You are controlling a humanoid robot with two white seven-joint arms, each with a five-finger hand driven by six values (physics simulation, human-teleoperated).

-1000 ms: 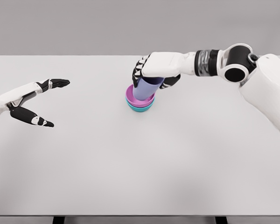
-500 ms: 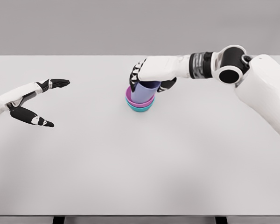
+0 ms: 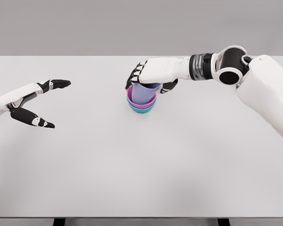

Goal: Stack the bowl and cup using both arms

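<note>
A lilac cup stands upright inside a pink bowl, which is nested in a teal bowl at the table's far middle. My right hand reaches in from the right and covers the cup's top. Its fingers curl down the cup's left side and its thumb sits at the right, so the rim is hidden. Far to the left, my left hand hovers over the table with fingers and thumb spread wide, holding nothing.
The white table carries only the stacked bowls and cup. My right forearm and elbow stretch across the far right side above the tabletop.
The cup went from tilted to upright and settled lower into the pink bowl. My right hand shifted slightly left with it. The left arm has not moved.
</note>
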